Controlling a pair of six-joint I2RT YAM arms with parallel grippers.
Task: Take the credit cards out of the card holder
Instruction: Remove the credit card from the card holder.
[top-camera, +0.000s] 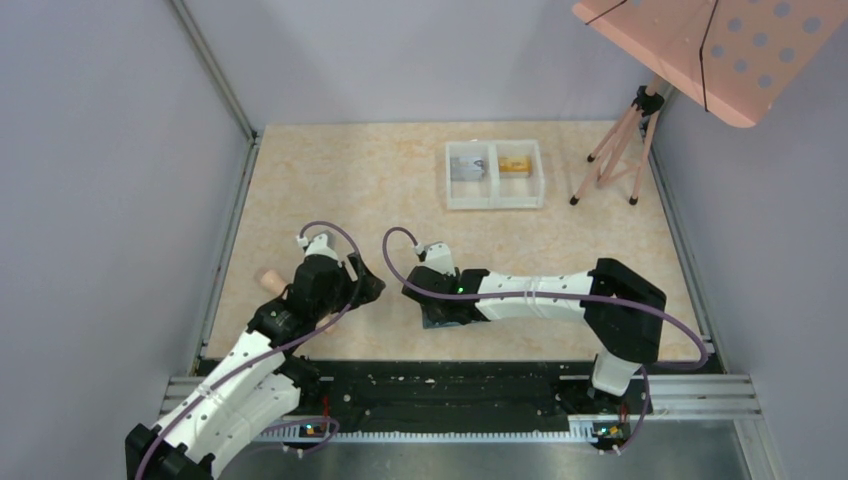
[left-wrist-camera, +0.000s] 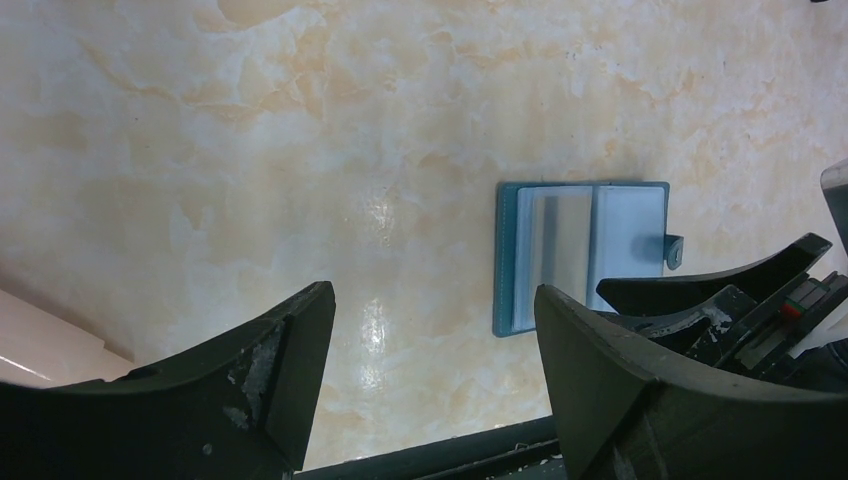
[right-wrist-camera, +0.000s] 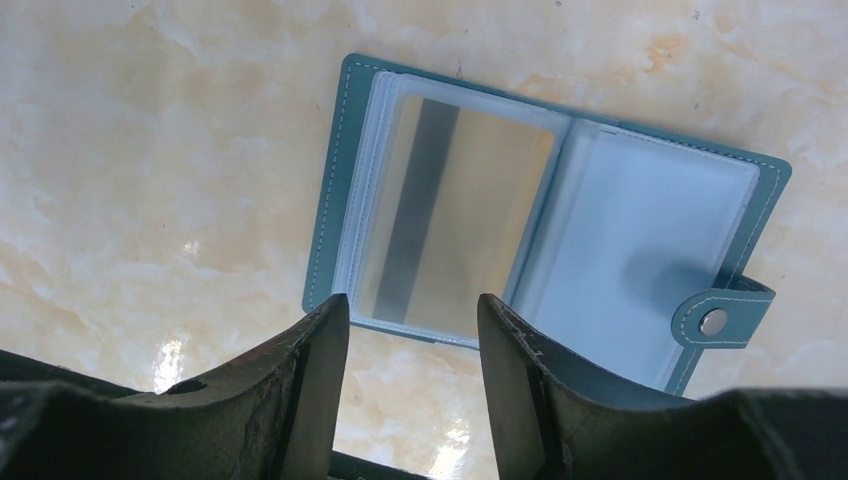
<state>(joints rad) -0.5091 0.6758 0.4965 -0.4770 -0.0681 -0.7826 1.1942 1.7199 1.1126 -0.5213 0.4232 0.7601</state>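
Note:
The teal card holder (right-wrist-camera: 560, 230) lies open on the table, its snap tab (right-wrist-camera: 712, 321) at the right. One credit card (right-wrist-camera: 450, 215), gold with a dark stripe, sits in the left clear pocket; the right pocket looks empty. My right gripper (right-wrist-camera: 410, 312) hovers open just above the holder's near edge, nothing between its fingers. My left gripper (left-wrist-camera: 432, 335) is open too, over bare table left of the card holder (left-wrist-camera: 585, 250). From above, the right arm hides most of the card holder (top-camera: 437, 321). A grey card (top-camera: 466, 168) and an orange card (top-camera: 515, 165) lie in the tray.
The white two-compartment tray (top-camera: 495, 200) stands at the back, right of centre. A pink perforated board on a tripod (top-camera: 625, 150) stands at the back right. A small tan object (top-camera: 268, 280) lies by the left arm. Grey walls close in both sides.

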